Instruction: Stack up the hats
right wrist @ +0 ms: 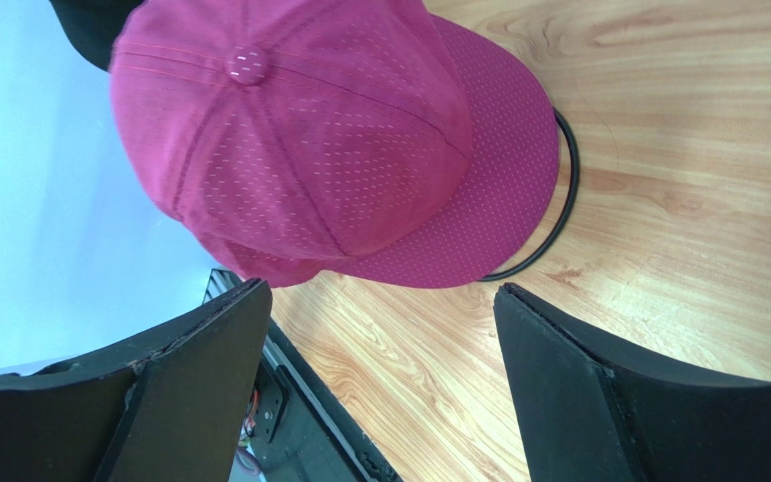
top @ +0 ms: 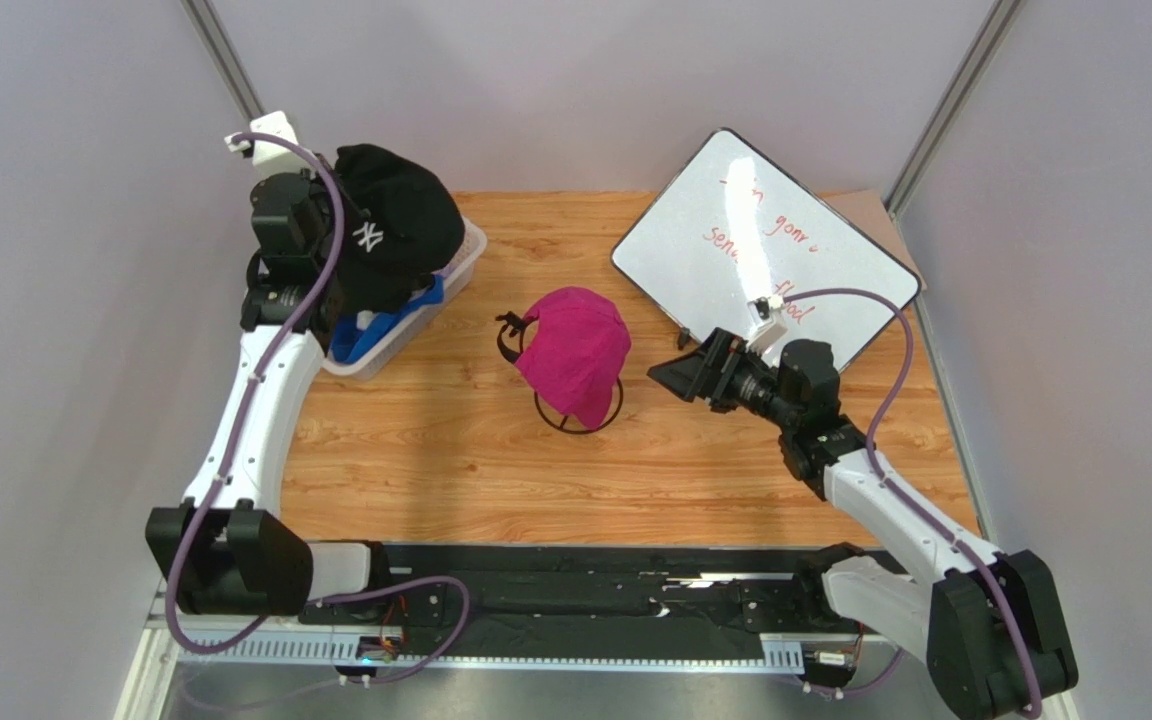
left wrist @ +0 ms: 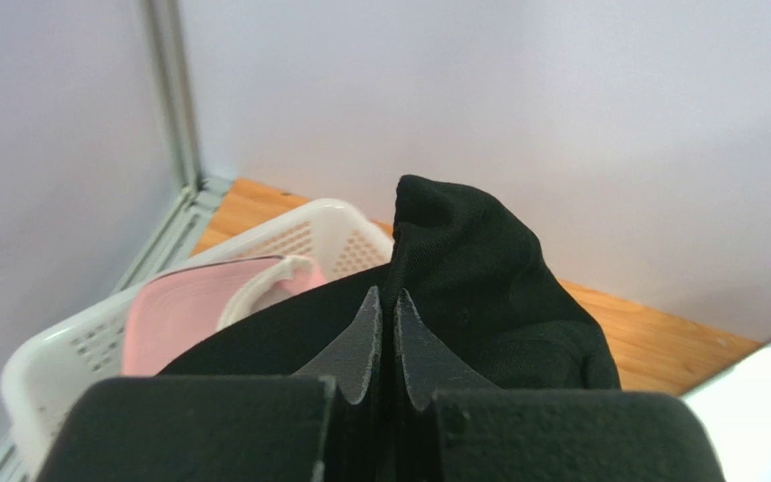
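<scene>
Okay, left wrist: left fingers (left wrist: pixel 354 346) pinched together on black cap (left wrist: pixel 480 271) fabric, above the basket (left wrist: pixel 339 216) holding a pink cap (left wrist: pixel 173 311). Right wrist: right fingers (right wrist: pixel 198 372) wide apart, magenta cap (right wrist: pixel 309 141) on wire stand (right wrist: pixel 568 191) ahead. Top: black cap over basket at counter (top: pixel 432 450) left rear; magenta cap mid-counter, right fingers just beside it.
</scene>
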`<control>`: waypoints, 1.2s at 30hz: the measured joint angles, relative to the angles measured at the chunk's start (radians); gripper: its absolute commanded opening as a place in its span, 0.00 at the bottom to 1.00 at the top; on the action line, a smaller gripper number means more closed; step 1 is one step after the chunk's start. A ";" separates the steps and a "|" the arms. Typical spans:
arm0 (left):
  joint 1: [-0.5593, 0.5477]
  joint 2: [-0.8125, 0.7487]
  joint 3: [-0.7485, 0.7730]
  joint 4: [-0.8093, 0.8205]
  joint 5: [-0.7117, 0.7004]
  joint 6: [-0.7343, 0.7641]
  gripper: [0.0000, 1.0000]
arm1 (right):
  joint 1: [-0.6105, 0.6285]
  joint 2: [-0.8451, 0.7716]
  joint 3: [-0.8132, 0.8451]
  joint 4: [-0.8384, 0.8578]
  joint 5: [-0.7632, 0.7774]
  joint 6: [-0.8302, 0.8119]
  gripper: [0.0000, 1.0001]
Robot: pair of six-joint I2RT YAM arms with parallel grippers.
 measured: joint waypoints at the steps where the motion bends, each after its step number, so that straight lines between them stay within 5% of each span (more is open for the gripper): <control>1: -0.020 -0.017 0.001 -0.003 -0.001 0.007 0.00 | 0.000 -0.012 0.003 -0.007 0.000 -0.006 0.89; 11: -0.205 -0.133 0.051 -0.109 0.006 0.051 0.00 | 0.011 -0.072 0.126 -0.148 0.016 -0.114 0.88; 21: -0.249 -0.275 0.107 -0.295 0.036 0.039 0.00 | 0.061 0.116 0.350 -0.169 0.028 -0.177 0.82; 36: -0.249 -0.496 0.052 -0.489 0.197 -0.015 0.00 | 0.078 0.347 0.406 -0.072 -0.073 -0.175 0.69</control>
